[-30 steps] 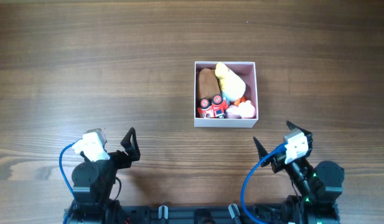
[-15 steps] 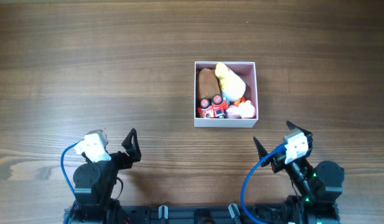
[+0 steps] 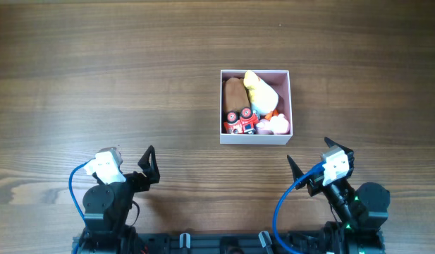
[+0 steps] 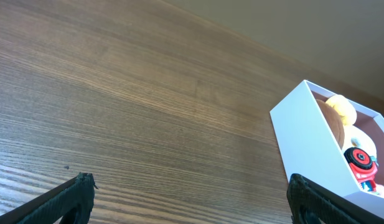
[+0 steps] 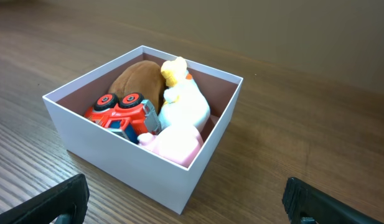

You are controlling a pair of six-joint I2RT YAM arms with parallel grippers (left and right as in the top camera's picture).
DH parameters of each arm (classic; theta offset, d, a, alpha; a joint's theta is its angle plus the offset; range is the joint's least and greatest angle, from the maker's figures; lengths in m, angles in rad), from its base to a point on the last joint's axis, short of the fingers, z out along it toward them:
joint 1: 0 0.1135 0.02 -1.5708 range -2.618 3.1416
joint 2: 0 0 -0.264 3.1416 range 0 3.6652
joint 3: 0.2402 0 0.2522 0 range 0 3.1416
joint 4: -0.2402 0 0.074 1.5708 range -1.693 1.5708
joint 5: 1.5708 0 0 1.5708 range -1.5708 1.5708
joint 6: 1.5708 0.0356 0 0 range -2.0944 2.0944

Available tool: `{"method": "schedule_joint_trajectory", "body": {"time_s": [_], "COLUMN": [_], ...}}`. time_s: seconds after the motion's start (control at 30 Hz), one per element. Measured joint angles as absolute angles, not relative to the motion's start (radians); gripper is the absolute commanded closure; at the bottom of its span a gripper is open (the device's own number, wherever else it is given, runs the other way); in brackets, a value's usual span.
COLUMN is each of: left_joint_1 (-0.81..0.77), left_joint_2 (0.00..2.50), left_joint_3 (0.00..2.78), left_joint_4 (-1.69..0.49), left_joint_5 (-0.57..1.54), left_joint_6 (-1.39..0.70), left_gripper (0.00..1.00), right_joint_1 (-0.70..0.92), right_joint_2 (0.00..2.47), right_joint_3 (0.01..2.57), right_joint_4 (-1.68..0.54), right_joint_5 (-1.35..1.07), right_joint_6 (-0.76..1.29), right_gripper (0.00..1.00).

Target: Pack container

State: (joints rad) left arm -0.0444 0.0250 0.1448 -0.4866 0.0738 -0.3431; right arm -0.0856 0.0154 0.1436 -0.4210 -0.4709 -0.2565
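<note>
The container (image 3: 256, 141) is a small white box with a pale pink inside, right of the table's centre. It holds a brown plush (image 3: 233, 94), a yellow and white duck (image 3: 259, 90), a red toy car (image 3: 240, 121) and a pink toy (image 3: 277, 125). My left gripper (image 3: 148, 166) is open and empty near the front left, well away from the box. My right gripper (image 3: 310, 156) is open and empty just in front of the box's right corner. The box shows at the right of the left wrist view (image 4: 307, 137) and fills the middle of the right wrist view (image 5: 117, 162). Both open grippers also show, in the left wrist view (image 4: 192, 183) and in the right wrist view (image 5: 185, 185).
The wooden table (image 3: 118, 77) stretches bare to the left and behind the box. The arm bases and blue cables (image 3: 72, 187) sit along the front edge.
</note>
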Motion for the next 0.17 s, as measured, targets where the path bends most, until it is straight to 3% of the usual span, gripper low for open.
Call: {"method": "schedule_joint_trajectory", "body": {"time_s": [0.17], "left_joint_1": [-0.044], "left_joint_2": [0.025], "left_joint_3": [0.145], "left_joint_4": [-0.487], "left_joint_5": [0.074], "left_joint_6": [-0.343], "left_gripper": [0.00], "right_joint_1": [-0.086], "right_joint_2": [0.015], "right_joint_3": [0.144], "right_joint_4": [-0.421], "right_joint_5": [-0.471], "right_joint_6": [-0.257], "right_gripper": [0.00]}}
